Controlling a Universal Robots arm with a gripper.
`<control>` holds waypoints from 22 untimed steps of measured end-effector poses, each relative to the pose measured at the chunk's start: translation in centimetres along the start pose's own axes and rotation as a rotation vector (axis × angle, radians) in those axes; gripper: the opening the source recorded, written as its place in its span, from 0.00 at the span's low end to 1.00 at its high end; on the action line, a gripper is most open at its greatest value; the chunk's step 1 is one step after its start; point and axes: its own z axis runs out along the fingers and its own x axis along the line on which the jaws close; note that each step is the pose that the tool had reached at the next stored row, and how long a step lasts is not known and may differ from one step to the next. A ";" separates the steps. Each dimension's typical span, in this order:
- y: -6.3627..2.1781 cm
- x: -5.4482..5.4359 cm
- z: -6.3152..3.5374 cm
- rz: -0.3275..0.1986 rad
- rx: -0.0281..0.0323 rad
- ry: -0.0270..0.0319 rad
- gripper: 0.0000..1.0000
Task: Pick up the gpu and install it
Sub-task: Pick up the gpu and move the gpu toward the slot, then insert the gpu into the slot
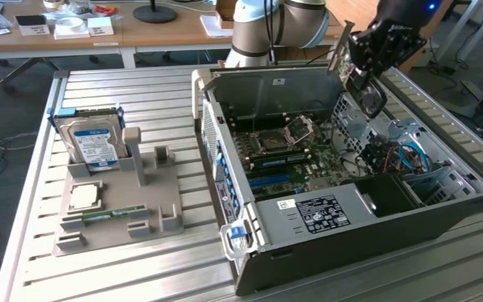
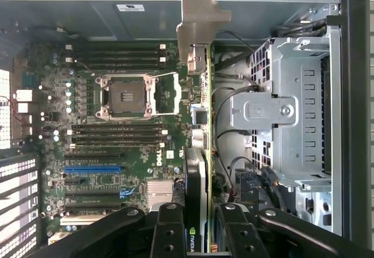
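A robot arm's black gripper (image 2: 203, 220) is clamped narrowly on the gpu (image 2: 208, 124), carrying the card edge-on above the open computer case (image 1: 367, 245), which lies on its side on a slatted metal desk (image 1: 99, 88). The thin green board hangs with its pale silver end bracket (image 2: 196, 18) leading toward the case's long far wall, an orientation that still needs a quarter turn so the bracket can meet the back panel while the card's long edge faces the motherboard (image 2: 117, 153). In the wrist view the card sits over the gap between the board and the perforated steel drive cage (image 2: 292, 112), apart from the blue expansion slot (image 2: 93, 168), so it does not look lined up with a slot yet. A square processor socket (image 2: 125, 97) with its shiny retaining frame lies open between rows of dark memory slots. On the exterior view's left, a grey moulded holder (image 1: 116, 233) props a blue-labelled hard drive (image 1: 95, 141) upright.
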 end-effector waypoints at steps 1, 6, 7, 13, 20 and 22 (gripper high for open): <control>-0.01 0.0 0.07 0.000 0.0000 0.0000 0.27; -0.01 0.0 0.08 0.000 0.0001 0.0000 0.27; -0.01 0.0 0.08 0.000 0.0001 0.0000 0.27; -0.05 0.0 0.57 0.000 0.0000 0.0000 0.27; -0.07 0.0 0.78 0.000 0.0000 0.0000 0.27; -0.07 0.0 0.78 0.000 0.0001 0.0000 0.27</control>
